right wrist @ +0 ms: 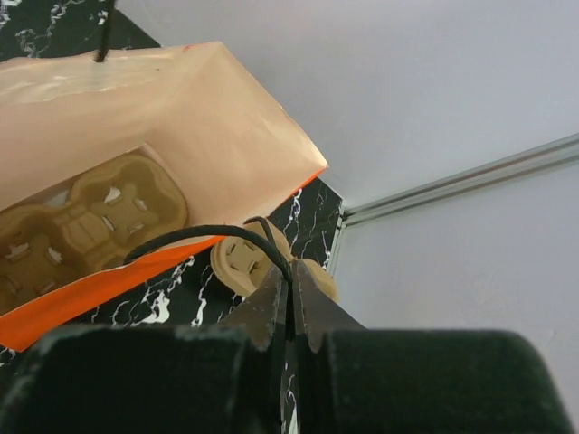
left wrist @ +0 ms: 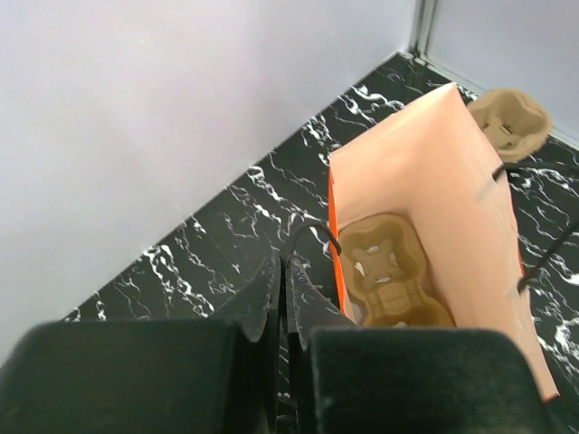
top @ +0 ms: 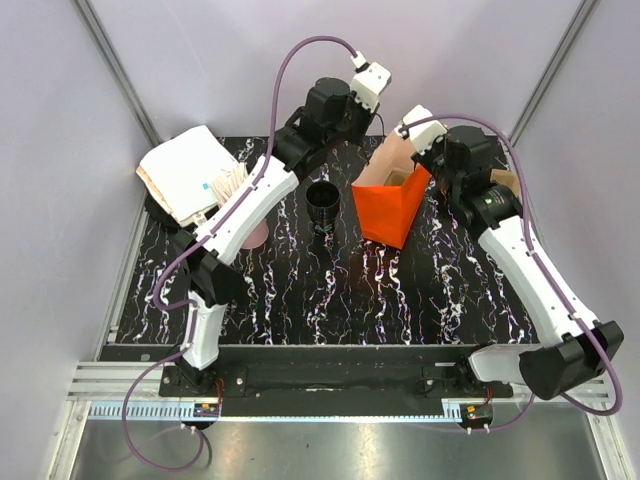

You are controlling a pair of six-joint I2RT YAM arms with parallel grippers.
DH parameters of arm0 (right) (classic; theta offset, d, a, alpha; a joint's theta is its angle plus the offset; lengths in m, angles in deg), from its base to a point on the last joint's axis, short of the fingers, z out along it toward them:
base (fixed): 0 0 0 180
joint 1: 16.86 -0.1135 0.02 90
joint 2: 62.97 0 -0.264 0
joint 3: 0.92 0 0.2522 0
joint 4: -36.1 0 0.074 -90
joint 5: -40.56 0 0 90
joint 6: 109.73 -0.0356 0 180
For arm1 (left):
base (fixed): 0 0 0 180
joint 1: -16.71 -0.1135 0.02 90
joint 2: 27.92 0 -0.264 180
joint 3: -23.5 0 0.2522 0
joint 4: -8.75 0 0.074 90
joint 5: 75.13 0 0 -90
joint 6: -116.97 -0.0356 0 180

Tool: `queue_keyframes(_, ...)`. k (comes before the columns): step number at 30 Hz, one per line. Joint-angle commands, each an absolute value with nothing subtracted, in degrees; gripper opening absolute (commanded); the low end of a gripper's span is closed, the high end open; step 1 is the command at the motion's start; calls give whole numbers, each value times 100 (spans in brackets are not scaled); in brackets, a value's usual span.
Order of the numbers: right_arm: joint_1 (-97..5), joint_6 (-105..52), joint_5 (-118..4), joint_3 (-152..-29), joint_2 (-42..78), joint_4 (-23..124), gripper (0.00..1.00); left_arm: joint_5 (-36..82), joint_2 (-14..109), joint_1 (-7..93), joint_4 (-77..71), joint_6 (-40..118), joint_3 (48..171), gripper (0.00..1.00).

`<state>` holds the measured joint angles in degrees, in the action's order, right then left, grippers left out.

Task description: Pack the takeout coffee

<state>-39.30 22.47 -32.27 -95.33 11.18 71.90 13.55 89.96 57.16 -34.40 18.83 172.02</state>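
A tall orange paper bag (top: pixel 392 215) with a pale inside stands open on the black, white-veined marble bench (top: pixel 300 300), towards its far right. The left gripper (left wrist: pixel 282 268) has its fingers pressed together at the bag's left rim, pinching the thin black cord handle (left wrist: pixel 314 228) that arcs out from its tips. The right gripper (right wrist: pixel 291 277) is likewise clamped tight on the opposite black cord loop (right wrist: pixel 208 232) at the right rim. At the bottom of the bag lies a brown moulded-pulp cup carrier (left wrist: pixel 391 276). A second pulp carrier (right wrist: pixel 246 260) sits on the bench just beyond the bag, near the back corner.

The small black disposable paper cup (top: pixel 322 203) with a dark round top stands upright on the bench just left of the bag, outside it, between the bag and the left arm. Further left, a bundle of wooden sticks (top: pixel 232 183) shows beside that arm, next to a stack of white paper napkins (top: pixel 185 170).
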Motion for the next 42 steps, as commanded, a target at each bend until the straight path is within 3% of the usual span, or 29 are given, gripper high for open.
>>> queue_keyframes(1,-3437,2062,-3757,-9598,1253,6349,4,899,9108,5793,-2673,1634,17586,2)
queue_keyframes(6,-2979,1833,-4319,-9695,1587,6103,11,635,9345,5837,-2339,1300,17613,9)
queue_keyframes(7,-2944,1815,-4364,-9695,1631,5998,16,591,9389,5837,-2234,1256,17604,16)
queue_keyframes(9,-2891,1798,-4426,-9669,1780,5892,23,477,9503,5846,-2137,1159,17621,17)
queue_keyframes(12,-2890,1763,-4391,-9695,1912,5707,53,292,9618,5864,-1961,1089,17656,24)
queue_keyframes(13,-2873,1728,-4373,-9712,1938,5672,64,231,9644,5864,-1900,1088,17665,30)
queue_keyframes(14,-2873,1710,-4356,-9756,1939,5672,72,143,9653,5864,-1890,1062,17709,47)
queue_keyframes(17,-2873,1587,-4224,-9879,1913,5689,91,20,9627,5855,-1899,1071,17840,77)
queue_keyframes(20,-2873,1455,-4214,-10177,1816,5969,100,-7,9521,5837,-2021,1106,18007,92)
queue_keyframes(22,-2882,1306,-4320,-10545,1728,6417,100,37,9381,5837,-2188,1141,18087,99)
queue_keyframes(27,-2882,893,-4926,-11634,1623,7751,100,168,8829,5837,-2837,1238,18131,99)
queue_keyframes(33,-2882,620,-6261,-12392,1368,9256,100,405,7624,5609,-3621,1194,17192,99)
queue_keyframes(37,-3091,629,-7000,-12306,1227,9776,100,652,6833,4908,-3981,1387,16236,99)
queue_keyframes(42,-3601,945,-6896,-11753,1218,9908,100,1387,5787,3967,-4184,1606,15189,99)
